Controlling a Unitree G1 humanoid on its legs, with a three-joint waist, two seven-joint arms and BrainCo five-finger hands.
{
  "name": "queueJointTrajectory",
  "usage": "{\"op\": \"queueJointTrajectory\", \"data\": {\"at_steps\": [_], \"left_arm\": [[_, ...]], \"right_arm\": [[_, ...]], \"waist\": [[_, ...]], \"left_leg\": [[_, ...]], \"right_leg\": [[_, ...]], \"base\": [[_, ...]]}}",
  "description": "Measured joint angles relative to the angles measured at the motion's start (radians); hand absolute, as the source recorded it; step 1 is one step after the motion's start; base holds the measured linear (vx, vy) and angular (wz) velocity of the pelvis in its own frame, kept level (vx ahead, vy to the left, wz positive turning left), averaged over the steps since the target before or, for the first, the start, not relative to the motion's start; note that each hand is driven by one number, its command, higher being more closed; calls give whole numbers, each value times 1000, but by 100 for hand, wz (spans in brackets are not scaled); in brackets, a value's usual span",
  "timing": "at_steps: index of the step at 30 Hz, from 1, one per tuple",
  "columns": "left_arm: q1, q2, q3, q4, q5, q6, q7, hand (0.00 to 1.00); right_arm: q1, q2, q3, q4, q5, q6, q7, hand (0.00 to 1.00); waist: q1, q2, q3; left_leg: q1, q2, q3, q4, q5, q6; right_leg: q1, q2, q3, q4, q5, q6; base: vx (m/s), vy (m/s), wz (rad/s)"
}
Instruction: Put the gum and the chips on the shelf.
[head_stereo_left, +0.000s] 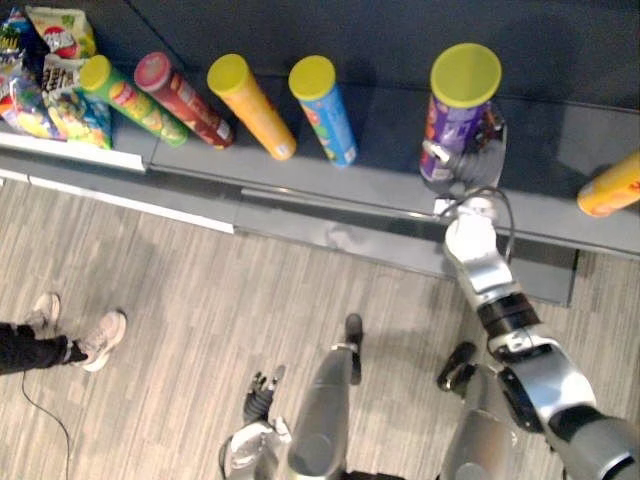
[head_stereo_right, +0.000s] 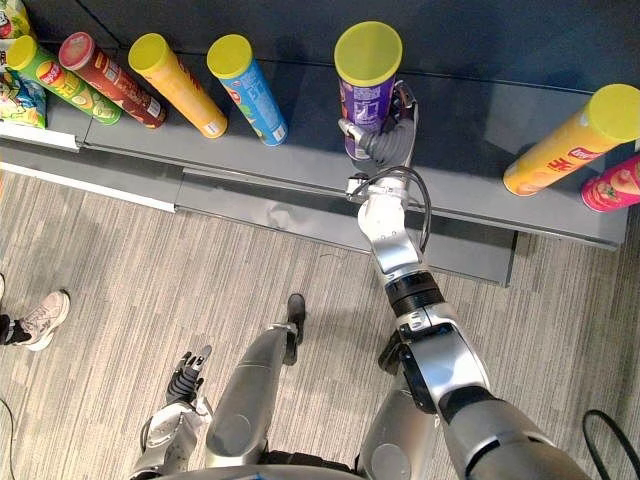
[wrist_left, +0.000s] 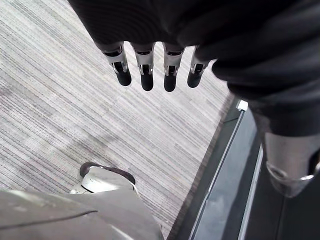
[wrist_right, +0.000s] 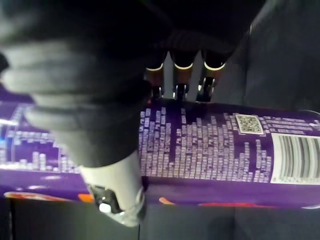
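Note:
A purple chips can (head_stereo_left: 455, 118) with a yellow lid is held upright just above the dark shelf (head_stereo_left: 380, 185). My right hand (head_stereo_right: 388, 143) is shut on its lower part. In the right wrist view the thumb (wrist_right: 112, 192) lies across the near side of the purple can (wrist_right: 215, 150) and the fingers (wrist_right: 178, 75) wrap behind it. My left hand (head_stereo_left: 262, 392) hangs low by my side over the floor, with straight fingers (wrist_left: 146, 67) and nothing in it. No gum is in sight.
To the left on the shelf stand a green can (head_stereo_left: 130, 100), a red can (head_stereo_left: 185, 100), a yellow can (head_stereo_left: 252, 108) and a blue can (head_stereo_left: 325, 112). Snack bags (head_stereo_left: 50, 70) lie at the far left. An orange can (head_stereo_right: 570, 140) and a pink can (head_stereo_right: 612, 183) are at the right. A person's shoes (head_stereo_left: 100, 340) stand on the floor at the left.

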Motion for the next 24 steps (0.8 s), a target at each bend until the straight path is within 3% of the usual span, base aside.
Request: {"op": "queueJointTrajectory", "data": {"at_steps": [6, 15, 24], "left_arm": [[0, 3, -11, 0, -10, -2, -4, 0], [0, 12, -38, 6, -10, -27, -18, 0], [-3, 13, -49, 5, -11, -43, -21, 0]], "right_arm": [[-10, -18, 50, 44, -82, 0, -16, 100], [-19, -64, 57, 167, -85, -1, -64, 100], [-67, -108, 61, 216, -86, -6, -66, 100]], "waist": [[2, 0, 0], [7, 0, 0], [21, 1, -1]], "left_leg": [[-6, 3, 2, -4, 8, -1], [-26, 8, 1, -13, 18, -12], [-38, 13, 1, -17, 20, -15]], "right_leg": [[-12, 2, 2, 2, 0, 0], [-35, 9, 0, -3, 1, -1], [-49, 15, 0, -3, 0, -1]], "base": [[0, 0, 0], [12, -12, -1], [21, -26, -1]]}}
